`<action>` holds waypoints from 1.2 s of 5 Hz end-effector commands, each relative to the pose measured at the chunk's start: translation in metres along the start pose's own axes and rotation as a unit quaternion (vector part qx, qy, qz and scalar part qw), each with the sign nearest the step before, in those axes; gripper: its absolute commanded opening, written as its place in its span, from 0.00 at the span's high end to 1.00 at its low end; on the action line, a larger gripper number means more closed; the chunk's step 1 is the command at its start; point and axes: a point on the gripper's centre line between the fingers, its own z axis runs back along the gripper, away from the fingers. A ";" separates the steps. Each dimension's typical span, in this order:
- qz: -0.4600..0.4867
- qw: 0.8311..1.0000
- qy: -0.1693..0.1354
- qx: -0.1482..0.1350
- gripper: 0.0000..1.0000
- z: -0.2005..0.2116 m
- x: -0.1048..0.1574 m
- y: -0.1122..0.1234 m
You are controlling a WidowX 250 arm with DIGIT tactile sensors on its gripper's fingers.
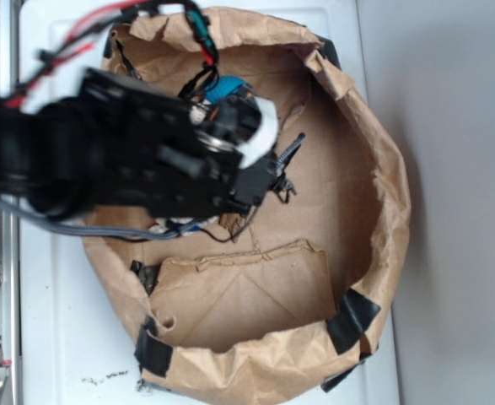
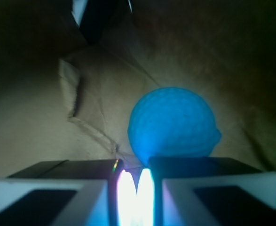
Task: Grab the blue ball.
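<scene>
Exterior view: the black arm (image 1: 104,160) reaches from the left over a brown paper basin (image 1: 373,211) patched with black tape (image 1: 352,319), sitting on a white table (image 1: 61,337). Only a sliver of the blue ball (image 1: 228,87) shows, at the upper edge of the arm's wrist, inside the basin near its far wall. The gripper is hidden under the arm here.

Wrist view: the blue ball (image 2: 173,123) rests on the creased paper floor (image 2: 43,127), right of centre, just beyond the gripper (image 2: 137,186). Its 2 fingers (image 2: 58,188) stand nearly together, with a thin bright gap between them; nothing is held
</scene>
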 end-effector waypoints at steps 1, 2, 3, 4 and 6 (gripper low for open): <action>0.023 0.999 0.009 -0.034 0.00 0.029 0.023 0.025; 0.031 0.999 0.002 -0.018 0.00 0.015 0.022 0.022; 0.040 0.999 -0.014 0.007 0.00 -0.001 0.025 0.017; 0.051 0.997 -0.039 0.032 0.00 -0.015 0.028 0.018; 0.058 0.993 -0.069 0.074 0.00 -0.039 0.027 0.025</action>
